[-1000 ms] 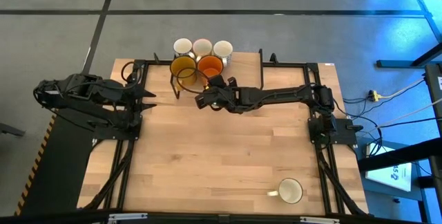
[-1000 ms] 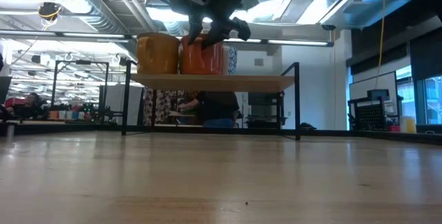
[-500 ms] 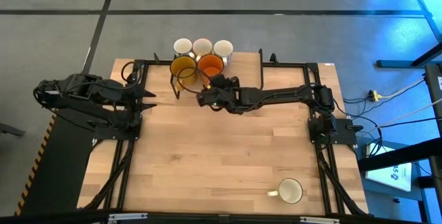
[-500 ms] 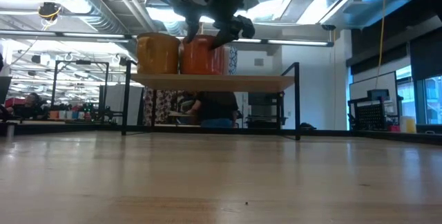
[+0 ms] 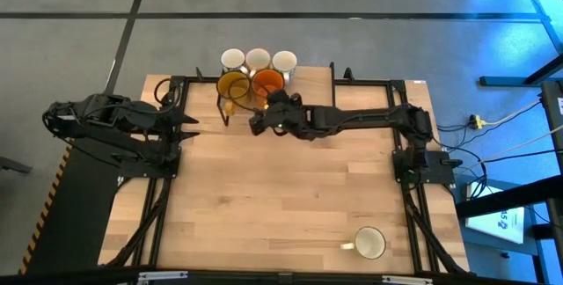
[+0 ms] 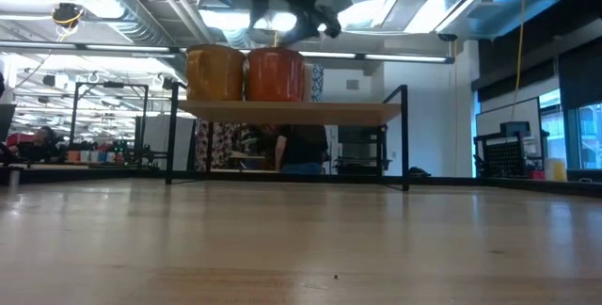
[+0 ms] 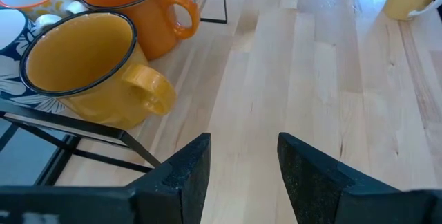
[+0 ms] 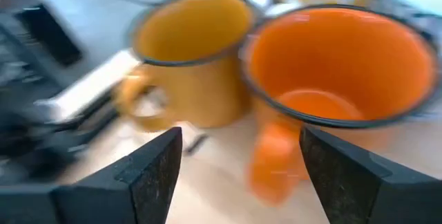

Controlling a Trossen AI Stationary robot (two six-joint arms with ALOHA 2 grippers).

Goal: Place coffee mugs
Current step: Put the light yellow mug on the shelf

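**Two arms at a wooden tabletop, five mugs on a raised shelf, one mug apart**

A pale butcher-block tabletop [image 5: 281, 197] of long glued wood strips fills the overhead view. At 9 o'clock the left gripper [image 5: 189, 125] waits over the table's edge, its two dark, flat-faced fingers [image 7: 186, 175] released with a gap between them and holding nothing.

At 12 o'clock a thin black wire-frame shelf [image 6: 292, 110] with a wooden deck carries five mugs in a tight cluster. In the front row, the amber-yellow mug [image 5: 233, 87] and the orange mug [image 5: 266, 84] stand upright side by side, touching or nearly so. Both are round and glossy like enamel, with dark rims and looped side handles. Behind them stands a row of three white mugs [image 5: 258, 59], also round and upright.

The right arm reaches across from 3 o'clock, and the right gripper [image 5: 264, 118] hangs just in front of the orange mug, above the shelf's front edge. Its fingers [image 8: 349, 182] are spread wide and grasp nothing; its wrist view shows the orange mug's handle between them, farther off.

At 5 o'clock, well apart from the rest, a single cream mug [image 5: 369, 243] stands upright on the bare wood, handle pointing toward 9 o'clock.
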